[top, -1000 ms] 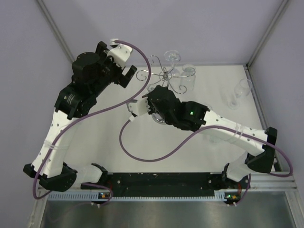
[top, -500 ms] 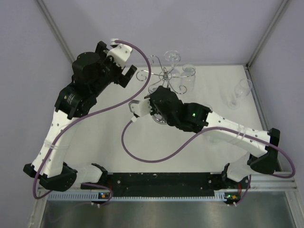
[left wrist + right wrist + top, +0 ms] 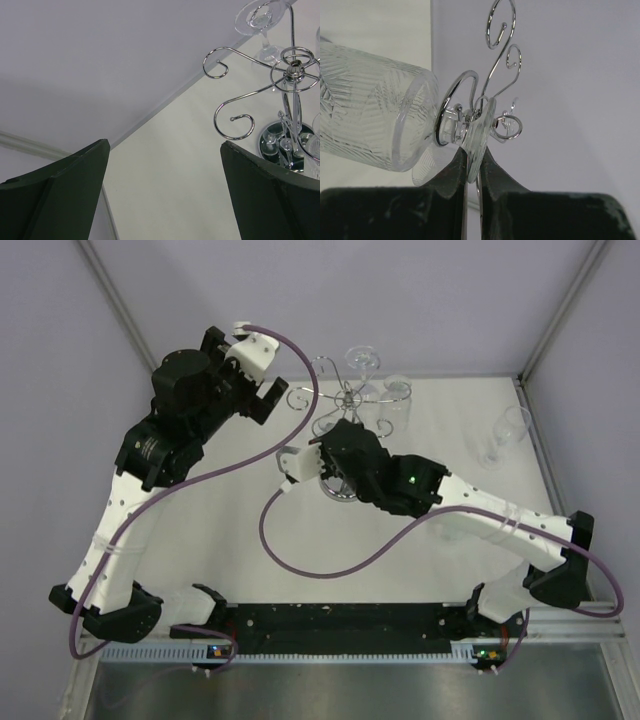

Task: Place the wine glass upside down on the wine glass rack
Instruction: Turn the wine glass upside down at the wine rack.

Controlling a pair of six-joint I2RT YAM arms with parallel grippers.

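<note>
My right gripper (image 3: 474, 152) is shut on the round foot of the clear cut-pattern wine glass (image 3: 370, 110). The bowl lies out to the left and the stem sits in a curled arm of the chrome wine glass rack (image 3: 496, 65). In the top view the right gripper (image 3: 338, 455) is just in front of the rack (image 3: 350, 400), with the rack's round base showing beneath it. My left gripper (image 3: 265, 400) is open and empty to the left of the rack. In the left wrist view it (image 3: 166, 145) faces the rack (image 3: 292, 75) over bare table.
Two other glasses (image 3: 398, 405) hang on the rack's far arm (image 3: 362, 360) and right arm. Another clear glass (image 3: 500, 440) stands at the table's right edge near the metal frame post. A purple cable (image 3: 300, 570) loops over the table in front.
My right arm has shifted slightly right and toward the rack with the glass in its grip. The left arm has not moved.
</note>
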